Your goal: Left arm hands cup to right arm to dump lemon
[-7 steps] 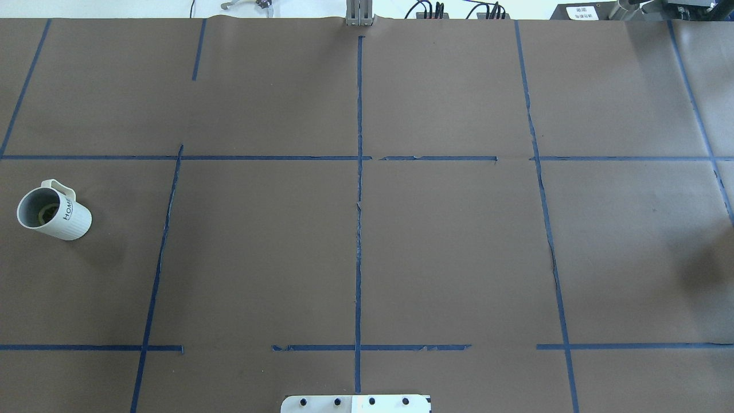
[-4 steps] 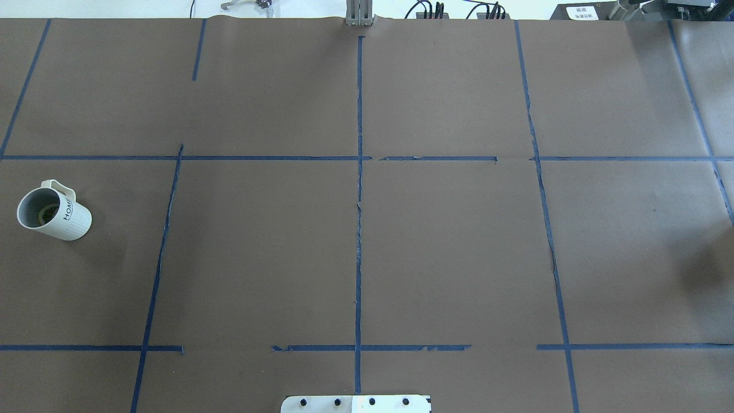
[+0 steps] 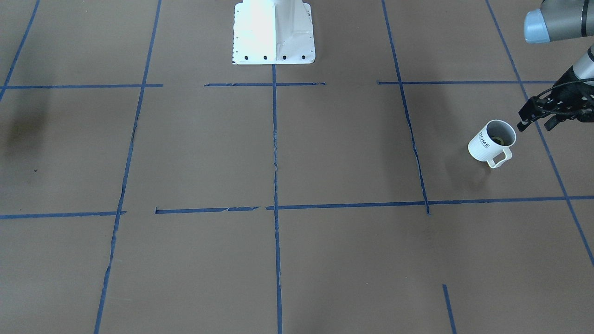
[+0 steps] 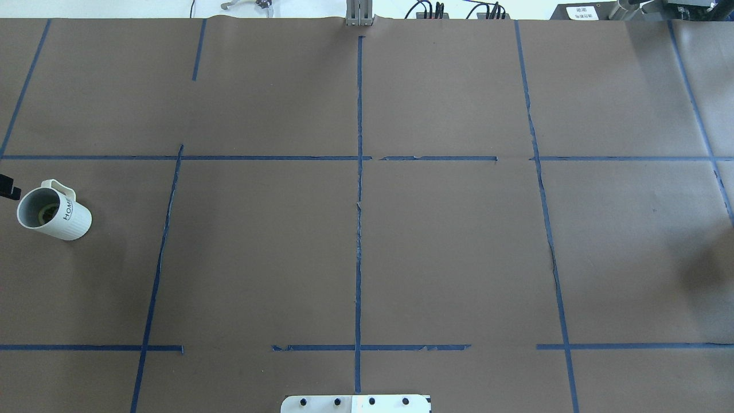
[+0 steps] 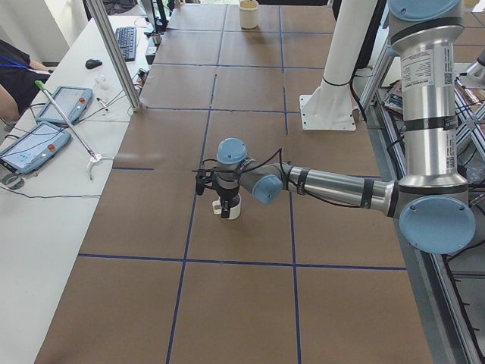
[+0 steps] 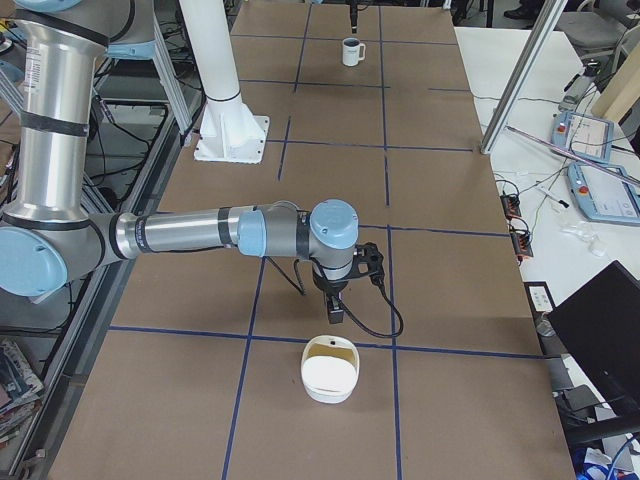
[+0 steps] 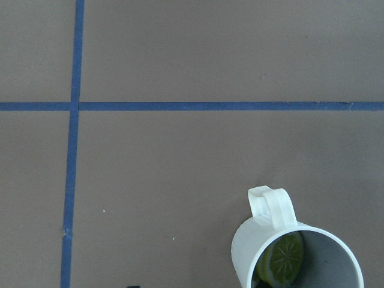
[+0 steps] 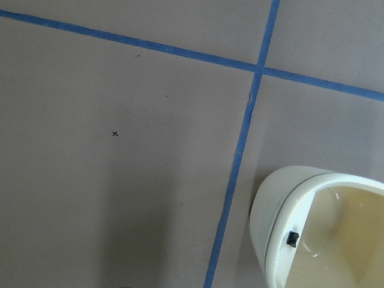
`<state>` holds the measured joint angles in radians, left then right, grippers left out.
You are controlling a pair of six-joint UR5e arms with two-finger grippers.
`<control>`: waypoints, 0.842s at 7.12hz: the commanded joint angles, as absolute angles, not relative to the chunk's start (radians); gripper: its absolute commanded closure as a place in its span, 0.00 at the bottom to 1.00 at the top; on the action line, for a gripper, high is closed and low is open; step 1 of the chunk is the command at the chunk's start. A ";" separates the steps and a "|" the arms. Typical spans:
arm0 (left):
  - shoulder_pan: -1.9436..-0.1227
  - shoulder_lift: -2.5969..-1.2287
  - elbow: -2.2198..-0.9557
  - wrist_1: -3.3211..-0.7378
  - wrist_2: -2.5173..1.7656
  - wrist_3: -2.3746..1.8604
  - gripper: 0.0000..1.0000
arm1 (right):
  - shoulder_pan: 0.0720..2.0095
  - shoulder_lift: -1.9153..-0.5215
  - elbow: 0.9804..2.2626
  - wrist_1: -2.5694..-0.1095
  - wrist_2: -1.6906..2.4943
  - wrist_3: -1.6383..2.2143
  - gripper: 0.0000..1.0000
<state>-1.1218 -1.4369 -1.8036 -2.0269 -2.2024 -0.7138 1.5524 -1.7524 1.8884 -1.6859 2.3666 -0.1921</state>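
The cup [image 3: 491,141], a white "HOME" mug, stands upright on the brown table at the robot's far left, with its handle facing away from the robot. The lemon [image 3: 499,138] lies inside it. Both show in the overhead view, cup [image 4: 54,215] and lemon [image 4: 44,213], and in the left wrist view, cup [image 7: 294,255] and lemon [image 7: 282,261]. My left gripper [image 3: 536,123] hovers just outside the cup, open and empty. One of its fingertips [image 4: 7,187] shows at the overhead view's left edge. My right gripper [image 6: 335,310] hangs over the table far from the cup. It is open.
A cream bowl [image 6: 329,372] sits on the table just below the right gripper and also shows in the right wrist view [image 8: 282,210]. The white robot base [image 3: 274,32] stands at the table's middle near edge. Blue tape lines grid the brown cover. An operators' desk with tablets [image 5: 45,129] is beyond the far edge.
A black fingertip of the left gripper has come into the overhead view at the left edge, beside the cup. The cup has not moved.
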 commanded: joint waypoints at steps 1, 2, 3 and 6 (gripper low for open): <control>-1.056 -1.459 -1.795 -2.029 -2.188 -0.764 0.21 | 1.552 -1.750 1.887 -1.686 2.365 -0.193 0.00; -1.046 -1.459 -1.793 -2.029 -2.184 -0.764 0.20 | 1.552 -1.749 1.888 -1.687 2.365 -0.193 0.00; -1.042 -1.459 -1.787 -2.028 -2.184 -0.765 0.21 | 1.552 -1.749 1.887 -1.687 2.365 -0.193 0.00; -1.042 -1.462 -1.755 -2.031 -2.183 -0.762 0.39 | 1.552 -1.749 1.884 -1.687 2.365 -0.193 0.00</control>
<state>-1.0423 -1.4613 -1.7677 -2.0297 -2.1835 -0.7636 1.5524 -1.7488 1.8840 -1.6874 2.3654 -0.1933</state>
